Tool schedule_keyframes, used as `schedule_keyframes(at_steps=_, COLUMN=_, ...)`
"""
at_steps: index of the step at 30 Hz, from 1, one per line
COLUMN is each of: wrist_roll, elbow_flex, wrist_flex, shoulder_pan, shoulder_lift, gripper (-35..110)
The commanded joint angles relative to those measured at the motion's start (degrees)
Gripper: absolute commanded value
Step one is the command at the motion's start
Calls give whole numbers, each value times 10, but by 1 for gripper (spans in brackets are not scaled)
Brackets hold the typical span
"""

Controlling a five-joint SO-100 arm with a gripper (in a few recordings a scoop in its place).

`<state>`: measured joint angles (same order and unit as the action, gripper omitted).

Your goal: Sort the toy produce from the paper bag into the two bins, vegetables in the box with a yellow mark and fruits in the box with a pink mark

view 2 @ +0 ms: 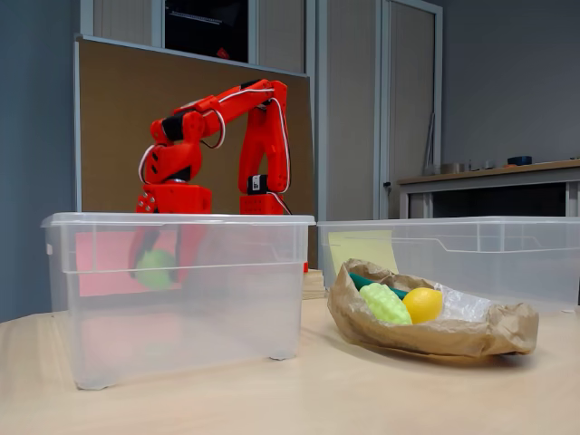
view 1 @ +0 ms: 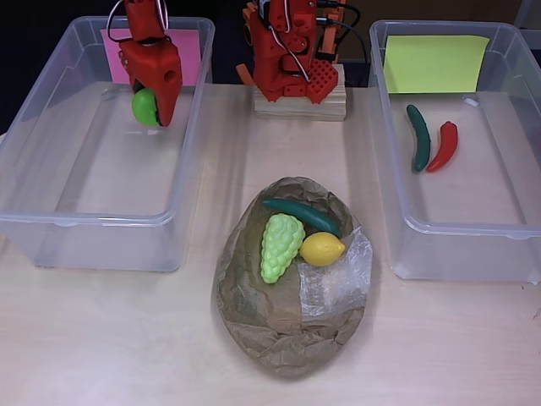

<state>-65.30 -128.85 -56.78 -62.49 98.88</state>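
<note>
Over the bin with the pink mark (view 1: 101,161), your gripper (view 1: 152,106) points down inside the walls, jaws opening around a round green fruit (view 1: 144,107). On the paper bag (view 1: 287,326), the green grapes (view 1: 280,245) lie lengthwise top to bottom in the overhead view, stem end toward the arm, touching the lemon (view 1: 322,249) and a dark cucumber (view 1: 302,215).

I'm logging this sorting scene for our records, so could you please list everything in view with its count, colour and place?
Pink-marked bin: 1, clear plastic, left in the overhead view.
Yellow-marked bin: 1, clear plastic, right in the overhead view.
Paper bag: 1, brown, flattened on the table between the bins.
Toy grapes: 1, light green, on the bag.
Toy lemon: 1, yellow, on the bag beside the grapes.
Toy cucumber: 1, dark green, on the bag.
Second cucumber: 1, dark green, in the yellow-marked bin.
Toy chilli: 1, red, beside it.
Green ball-shaped fruit: 1, held over the pink-marked bin.
Table: 1, pale wood.
Arm's fingers: red, opening around the green fruit.
</note>
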Motion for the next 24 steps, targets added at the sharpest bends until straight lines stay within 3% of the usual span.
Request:
schedule_keyframes(at_steps=1, wrist_roll=6, elbow_flex=-11, wrist_flex=7, shoulder_pan=-13, shoulder_lift=25, gripper=44)
schedule_keyframes(at_steps=7, wrist_roll=50, elbow_flex=-4, wrist_flex=6, shoulder_pan=-4, shoulder_lift=83, gripper=50)
schedule_keyframes(at_steps=13, wrist_roll=149, elbow_flex=74, wrist_flex=-60, shoulder_pan=56, shoulder_lift=185, gripper=45)
schedule_keyframes(at_steps=19, wrist_roll=199, elbow_flex=163, wrist_flex=-134, shoulder_pan=211, shoulder_lift=275, gripper=38)
schedule_keyframes(at_steps=24, wrist_roll=176, elbow_flex=212, wrist_flex=-148, shoulder_pan=403, shoulder_lift=301, gripper=35)
